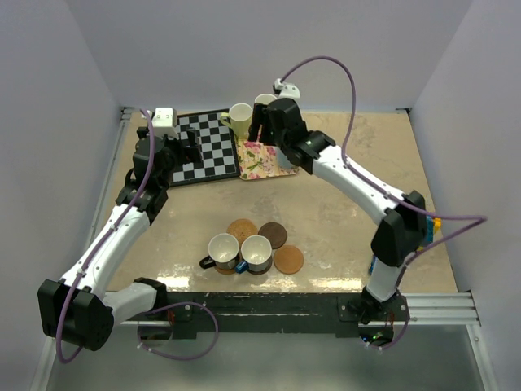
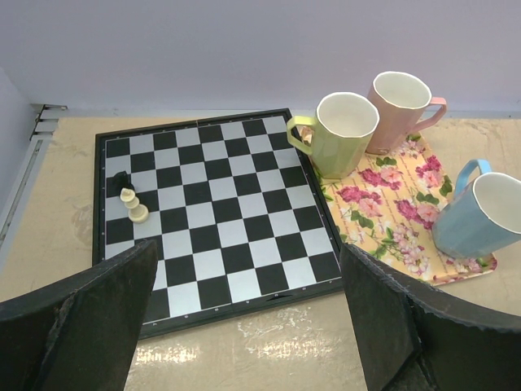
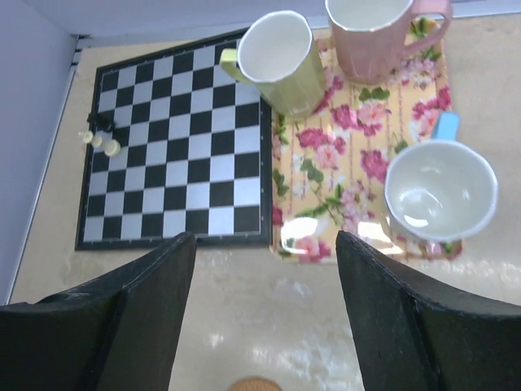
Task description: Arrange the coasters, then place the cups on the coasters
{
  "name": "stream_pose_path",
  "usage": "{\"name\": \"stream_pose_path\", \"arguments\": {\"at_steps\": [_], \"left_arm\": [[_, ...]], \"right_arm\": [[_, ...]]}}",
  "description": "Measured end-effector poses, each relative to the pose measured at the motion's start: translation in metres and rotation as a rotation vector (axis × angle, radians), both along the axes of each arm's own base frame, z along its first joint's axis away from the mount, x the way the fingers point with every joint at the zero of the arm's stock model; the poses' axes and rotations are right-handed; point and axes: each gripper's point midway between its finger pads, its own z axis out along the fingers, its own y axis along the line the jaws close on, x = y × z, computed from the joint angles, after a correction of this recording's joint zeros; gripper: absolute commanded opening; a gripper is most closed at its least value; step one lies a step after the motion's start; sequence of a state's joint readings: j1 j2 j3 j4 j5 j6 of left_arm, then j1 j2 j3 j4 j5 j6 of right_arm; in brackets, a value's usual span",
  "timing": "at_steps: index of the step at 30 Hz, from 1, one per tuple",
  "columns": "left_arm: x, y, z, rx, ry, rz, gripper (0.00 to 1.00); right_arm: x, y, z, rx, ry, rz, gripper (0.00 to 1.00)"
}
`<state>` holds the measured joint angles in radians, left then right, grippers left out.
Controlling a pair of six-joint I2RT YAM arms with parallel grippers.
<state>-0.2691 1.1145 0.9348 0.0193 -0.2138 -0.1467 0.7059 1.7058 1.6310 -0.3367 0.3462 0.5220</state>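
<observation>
Left jaws: standing wide open, gripping nothing; fingers (image 2: pixel 89 318) hovering over the near edge of the chessboard (image 2: pixel 213 208).
Right jaws: standing well apart, holding nothing; fingers (image 3: pixel 122 318) hanging above the near edge of the floral tray (image 3: pixel 326 187), with the light blue cup (image 3: pixel 440 191) just to their right.
Coasters: three showing on the surface (image 1: pixel 350 163) near the arm bases, lying in a loose cluster: orange-brown coaster (image 1: pixel 242 227), dark brown coaster (image 1: pixel 273 235), second orange-brown coaster (image 1: pixel 288 260).
Black cup (image 1: pixel 221 251), dark blue cup (image 1: pixel 257 252): sitting side by side, touching, just beside those coasters; cannot tell what is lying under them.
Yellow-green cup (image 2: pixel 342 130), pink cup (image 2: pixel 399 110): sitting at the tray's far end; the light blue one is sitting at its near right corner.
Chess pieces (image 2: pixel 130 195): two sitting on the board's left side.
</observation>
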Motion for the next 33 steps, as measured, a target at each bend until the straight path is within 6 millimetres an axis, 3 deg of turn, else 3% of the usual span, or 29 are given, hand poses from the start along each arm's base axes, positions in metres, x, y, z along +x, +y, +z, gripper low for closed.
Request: {"name": "stream_pose_path", "arguments": {"at_steps": [3, 7, 15, 20, 28, 33], "left_arm": [[0.000, 0.000, 0.000, 0.000, 0.000, -0.001, 0.98], [0.000, 0.000, 0.000, 0.000, 0.000, -0.001, 0.98], [0.000, -0.003, 0.000, -0.003, 0.001, -0.016, 0.98], [0.000, -0.004, -0.001, -0.004, 0.003, -0.022, 0.98], [0.001, -0.007, -0.005, -0.012, 0.016, -0.031, 0.98], [0.001, -0.008, -0.006, -0.013, 0.018, -0.036, 0.98]], "right_arm": [[0.039, 0.017, -0.016, 0.001, 0.013, -0.005, 0.71], [0.076, 0.030, -0.043, -0.003, 0.038, -0.016, 0.68], [0.127, 0.030, -0.089, -0.003, 0.072, -0.074, 0.65], [0.150, 0.025, -0.098, 0.025, 0.058, -0.107, 0.65], [0.193, 0.034, -0.095, 0.100, -0.019, -0.128, 0.61], [0.207, 0.039, -0.110, 0.125, -0.023, -0.119, 0.57]]}}
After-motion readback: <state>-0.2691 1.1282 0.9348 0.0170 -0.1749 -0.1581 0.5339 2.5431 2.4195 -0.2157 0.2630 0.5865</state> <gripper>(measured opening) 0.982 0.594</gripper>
